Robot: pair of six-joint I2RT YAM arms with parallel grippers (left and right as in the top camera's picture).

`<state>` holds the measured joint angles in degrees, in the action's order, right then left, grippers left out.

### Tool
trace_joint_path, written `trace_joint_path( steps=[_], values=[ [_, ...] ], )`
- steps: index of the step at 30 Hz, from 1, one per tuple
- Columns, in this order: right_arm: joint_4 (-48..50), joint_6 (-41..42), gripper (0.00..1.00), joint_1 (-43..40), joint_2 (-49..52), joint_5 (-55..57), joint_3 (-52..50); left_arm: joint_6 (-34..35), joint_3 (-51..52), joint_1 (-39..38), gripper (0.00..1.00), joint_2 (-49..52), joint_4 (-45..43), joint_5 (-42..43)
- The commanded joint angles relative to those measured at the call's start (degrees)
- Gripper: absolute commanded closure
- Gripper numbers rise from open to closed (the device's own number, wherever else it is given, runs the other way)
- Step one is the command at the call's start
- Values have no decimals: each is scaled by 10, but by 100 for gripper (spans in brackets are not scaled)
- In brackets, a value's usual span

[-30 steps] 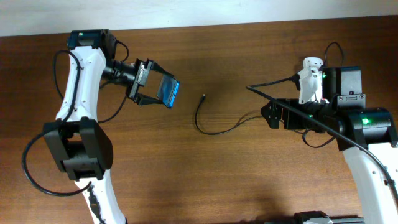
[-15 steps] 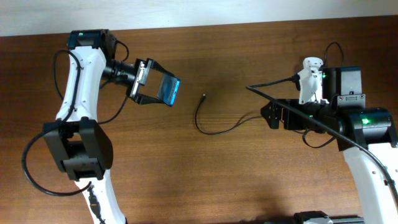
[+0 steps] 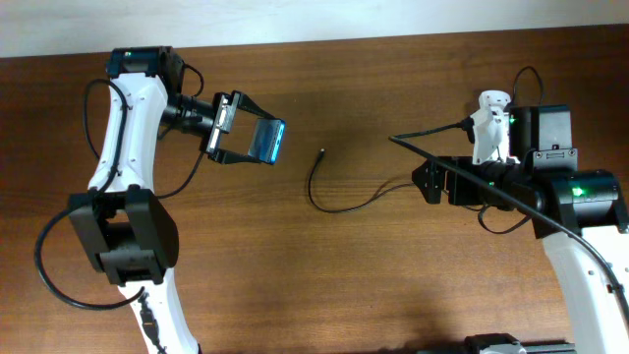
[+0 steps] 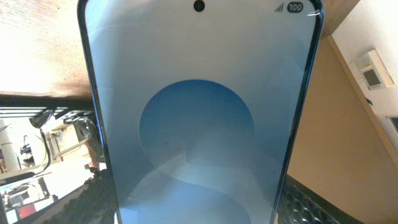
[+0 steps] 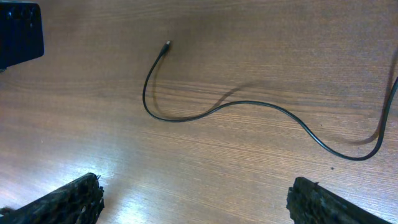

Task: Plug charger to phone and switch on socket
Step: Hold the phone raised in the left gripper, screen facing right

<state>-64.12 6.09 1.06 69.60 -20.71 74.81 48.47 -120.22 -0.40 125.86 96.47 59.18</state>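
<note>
My left gripper (image 3: 254,144) is shut on the phone (image 3: 267,143) and holds it in the air above the table's left half. The phone's blue screen fills the left wrist view (image 4: 199,118). The charger's small black tip (image 3: 323,152) lies on the table right of the phone, apart from it. Its thin cable (image 3: 339,208) loops toward the right arm. The right wrist view shows the tip (image 5: 166,44) and the cable (image 5: 249,104). My right gripper (image 3: 429,181) is open and empty (image 5: 196,199), over the wood near the cable. The white socket (image 3: 488,126) is partly hidden behind the right arm.
The wooden table (image 3: 324,275) ends at a pale wall along the far side. Thick black robot cables (image 3: 432,157) hang around the right arm. A dark shape (image 5: 18,31) sits in the right wrist view's top left corner.
My left gripper has turned the phone slightly toward the far side. The right arm and the charger cable have not moved.
</note>
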Motion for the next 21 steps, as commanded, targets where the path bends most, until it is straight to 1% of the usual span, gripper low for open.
trace_joint_path(
  steps=[1,10,21],
  values=[
    [0,5,1,4,3,-5,13,8,-16,2,100,-3,3,26],
    [0,5,1,4,3,-5,13,8,-16,2,100,-3,2,12],
    [0,20,1,4,3,-8,13,49,-16,2,100,-3,-2,-99]
  ],
)
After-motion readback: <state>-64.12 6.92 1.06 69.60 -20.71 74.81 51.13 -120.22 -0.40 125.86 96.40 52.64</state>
